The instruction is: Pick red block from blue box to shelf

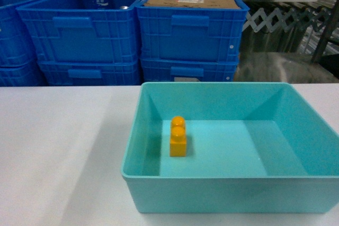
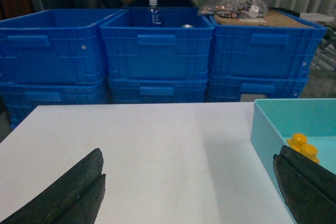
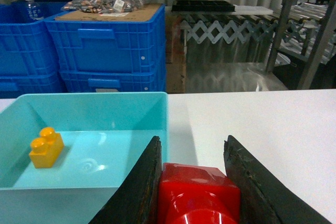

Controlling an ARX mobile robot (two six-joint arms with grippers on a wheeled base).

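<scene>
— While you're watching the right wrist view, your right gripper [image 3: 195,182] is clenching the red block [image 3: 197,195] beside the blue box [image 3: 84,190], over the table [image 3: 262,124].
— And left?
— Your left gripper [image 2: 189,192] is sitting released; blue crates [image 2: 156,51] are standing behind.

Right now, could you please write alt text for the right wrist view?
The right hand holds the red block between two dark fingers, over a white table. To its left, the blue box holds a yellow brick; blue crates stand behind.
</scene>
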